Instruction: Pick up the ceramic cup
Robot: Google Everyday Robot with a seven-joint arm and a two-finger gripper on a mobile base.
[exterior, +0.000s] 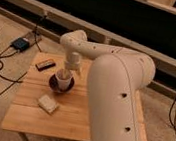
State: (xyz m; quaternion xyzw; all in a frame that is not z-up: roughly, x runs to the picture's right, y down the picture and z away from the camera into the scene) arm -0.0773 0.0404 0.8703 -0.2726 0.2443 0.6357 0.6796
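Note:
The ceramic cup (63, 80) is a small cream cylinder standing inside a wide dark purple-brown bowl (53, 84) on the wooden table (28, 116). My gripper (69, 70) hangs straight down from the white arm (85, 47), right above the cup and at its rim. The wrist hides the far side of the cup's rim. I cannot tell whether the cup rests in the bowl or is slightly raised.
A pale rectangular block (47, 103) lies on the table in front of the bowl. A small dark flat object (44, 65) lies at the table's back left. My large arm segment (118, 105) covers the table's right side. Cables and a box (21, 43) lie on the floor to the left.

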